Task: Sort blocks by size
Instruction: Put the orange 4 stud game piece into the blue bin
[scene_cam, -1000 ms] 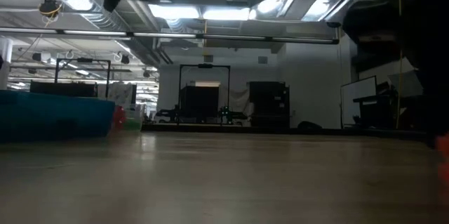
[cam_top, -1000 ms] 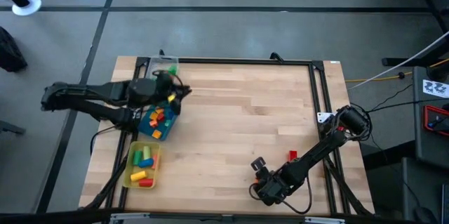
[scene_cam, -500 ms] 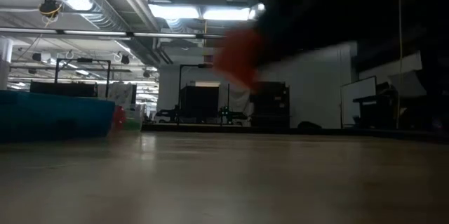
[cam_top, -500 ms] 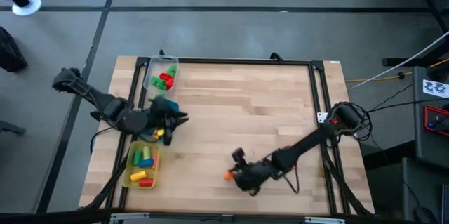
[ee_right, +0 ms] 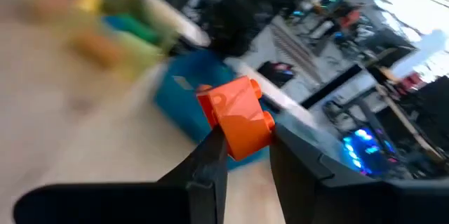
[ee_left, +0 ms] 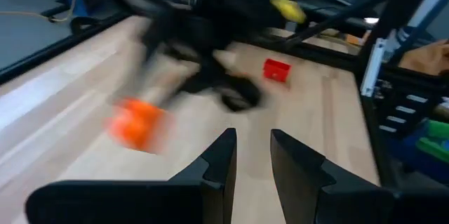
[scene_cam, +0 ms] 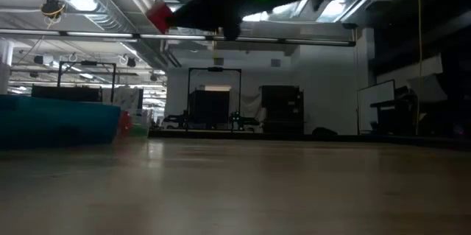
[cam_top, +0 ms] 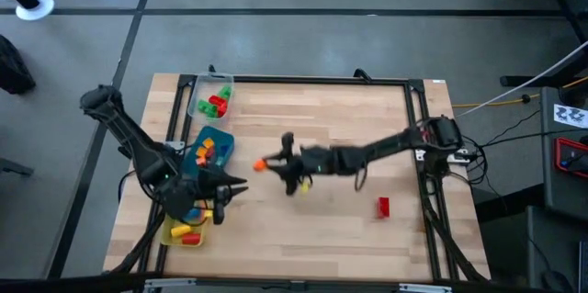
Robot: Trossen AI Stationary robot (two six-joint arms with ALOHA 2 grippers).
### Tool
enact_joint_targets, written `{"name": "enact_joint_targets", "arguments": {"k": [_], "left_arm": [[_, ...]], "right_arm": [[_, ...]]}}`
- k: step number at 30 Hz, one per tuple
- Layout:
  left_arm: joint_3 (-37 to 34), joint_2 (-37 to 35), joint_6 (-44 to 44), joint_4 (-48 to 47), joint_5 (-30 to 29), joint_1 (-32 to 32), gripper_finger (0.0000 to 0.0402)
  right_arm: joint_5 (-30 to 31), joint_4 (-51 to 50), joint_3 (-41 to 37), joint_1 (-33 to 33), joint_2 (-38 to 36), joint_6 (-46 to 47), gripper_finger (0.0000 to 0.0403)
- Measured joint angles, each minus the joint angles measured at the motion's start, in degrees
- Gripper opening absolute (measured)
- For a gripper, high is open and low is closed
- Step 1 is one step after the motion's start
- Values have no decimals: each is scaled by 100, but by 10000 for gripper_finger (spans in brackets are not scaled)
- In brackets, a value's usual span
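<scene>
My right gripper (cam_top: pixel 272 162) reaches across the middle of the table and is shut on an orange studded block (cam_top: pixel 260 163), just right of the blue tray (cam_top: pixel 223 139) that holds several coloured blocks. The block also shows in the right wrist view (ee_right: pixel 235 115), the left wrist view (ee_left: pixel 137 122) and the low view (scene_cam: pixel 158 18). My left gripper (cam_top: pixel 239 187) is near the yellow tray (cam_top: pixel 171 208), its fingers (ee_left: pixel 223 157) a little apart and empty. A red block (cam_top: pixel 383 206) lies flat on the table at the right. My right gripper pinches the orange block between its two fingers, one on each side of its lower part (ee_right: pixel 242 147). The fingers come about level from the table's right side. The block is lifted clear of the table, its studded end past the fingertips.
A clear tray (cam_top: pixel 200 83) at the far left holds red and green blocks. The yellow tray near the front left holds several blocks. A black frame (cam_top: pixel 418 146) runs round the wooden table. The table's middle and right are bare wood apart from the red block.
My right gripper has gone from the table's near edge up and toward the far left, to beside the blue tray, and since half a second ago an orange block shows in it, now clear of the table. My left gripper has gone from the blue tray's far end toward the near edge.
</scene>
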Motion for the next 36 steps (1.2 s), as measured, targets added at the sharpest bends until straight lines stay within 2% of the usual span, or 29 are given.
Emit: {"name": "enact_joint_targets", "arguments": {"k": [7,15,27,36], "left_arm": [[0,265,319,831,-26,-172,72],[0,243,799,1188,-221,-172,72],[0,76,819,1166,-583,-133,72],[0,16,989,1170,-644,-144,72]], "right_arm": [[-874,744,218,-914,413,251,90],[-1404,648,1405,-1176,1475,447,91],[-1325,522,3294,-1181,2887,410,92],[-871,484,3928,-1179,3554,406,93]]}}
